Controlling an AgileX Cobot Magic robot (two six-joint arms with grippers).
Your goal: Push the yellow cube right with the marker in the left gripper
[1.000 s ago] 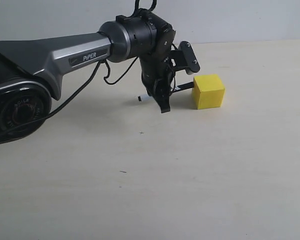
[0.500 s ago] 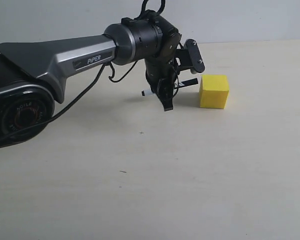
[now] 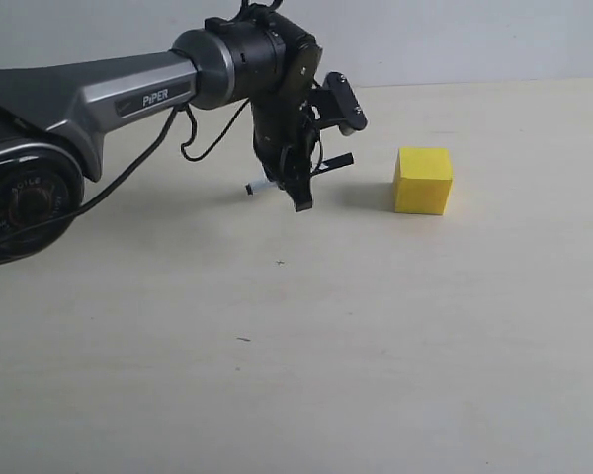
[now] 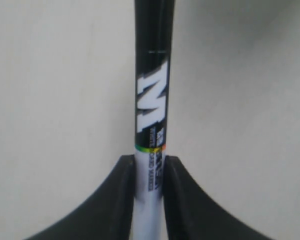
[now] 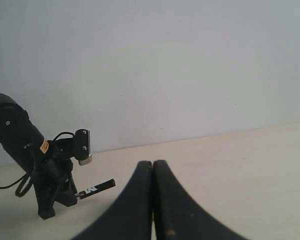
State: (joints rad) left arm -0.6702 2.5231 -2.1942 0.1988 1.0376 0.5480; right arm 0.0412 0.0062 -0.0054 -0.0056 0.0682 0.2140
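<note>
The yellow cube (image 3: 423, 180) sits on the pale table, right of centre in the exterior view. My left gripper (image 3: 295, 183) hangs to its left, shut on the marker (image 3: 326, 164), which lies level with its black cap pointing at the cube. A clear gap separates the cap tip from the cube. In the left wrist view the marker (image 4: 151, 110) runs out from between the closed jaws of the left gripper (image 4: 149, 167), white barrel clamped, black cap ahead. The right gripper (image 5: 152, 170) is shut and empty; its view shows the left gripper (image 5: 50, 192) and the marker (image 5: 96, 189) but not the cube.
The pale table (image 3: 376, 336) spreads wide around the cube, with a grey wall (image 3: 474, 39) behind it. The left arm's grey link marked "PiPER" (image 3: 109, 94) and its black cable (image 3: 193, 148) span the left of the exterior view.
The left gripper has drawn back to the left with the marker, away from the cube. The cube, pushed slightly right a second ago, now rests still with a gap to the cap.
</note>
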